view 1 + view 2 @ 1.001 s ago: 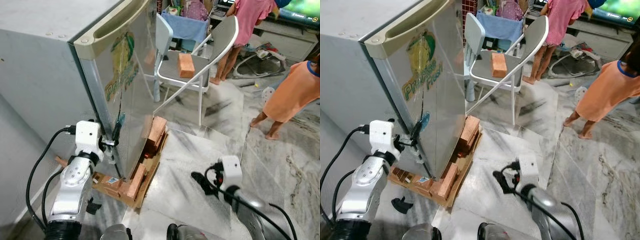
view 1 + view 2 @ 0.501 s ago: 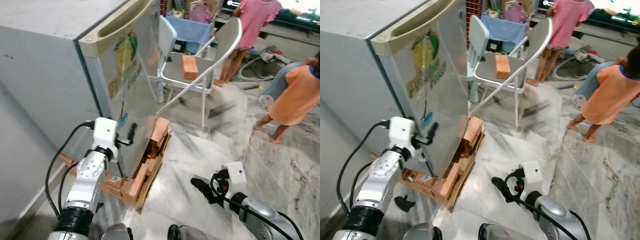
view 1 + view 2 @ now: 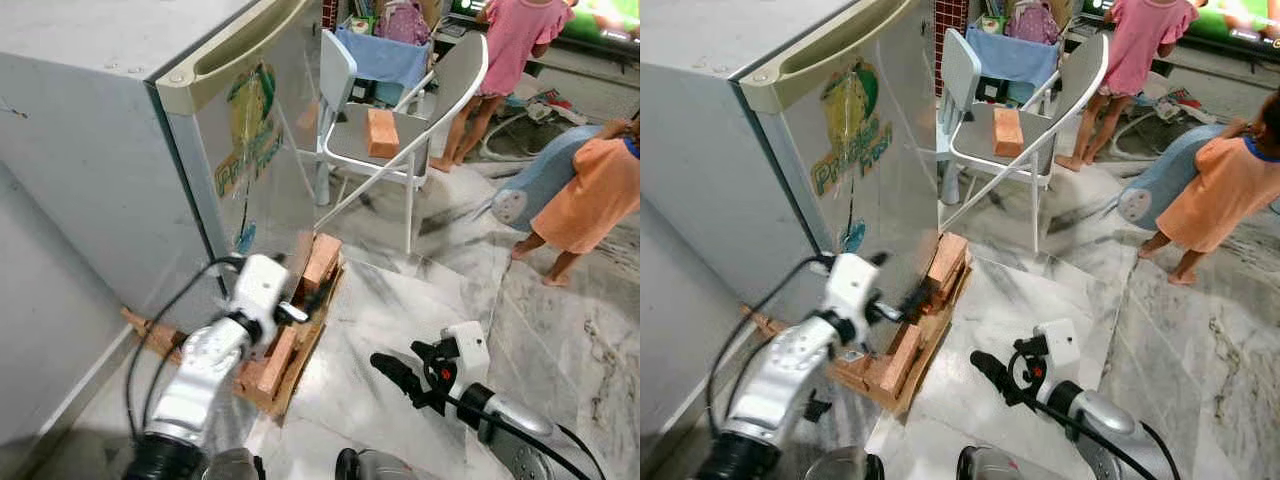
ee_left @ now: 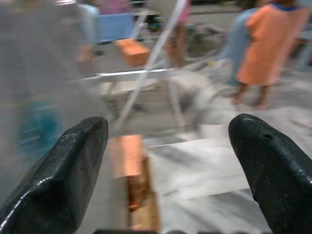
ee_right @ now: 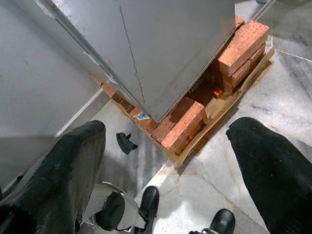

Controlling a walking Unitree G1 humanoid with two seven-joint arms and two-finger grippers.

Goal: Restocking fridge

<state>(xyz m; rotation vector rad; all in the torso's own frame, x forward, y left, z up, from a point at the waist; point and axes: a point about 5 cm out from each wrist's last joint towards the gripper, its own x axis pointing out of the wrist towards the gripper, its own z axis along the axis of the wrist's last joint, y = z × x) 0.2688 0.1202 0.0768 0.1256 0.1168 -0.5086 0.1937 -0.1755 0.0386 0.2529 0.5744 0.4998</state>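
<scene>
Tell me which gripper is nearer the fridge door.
Left. The left gripper is low by the fridge door, above the bricks. The right gripper hangs over the floor, well apart.

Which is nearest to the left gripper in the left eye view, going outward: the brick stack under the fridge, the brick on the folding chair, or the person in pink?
From the left gripper:
1. Brick stack under the fridge, right beside the gripper, at the fridge's front corner.
2. Brick on the folding chair, farther back on the seat.
3. Person in pink, farthest, standing behind the chair.
</scene>
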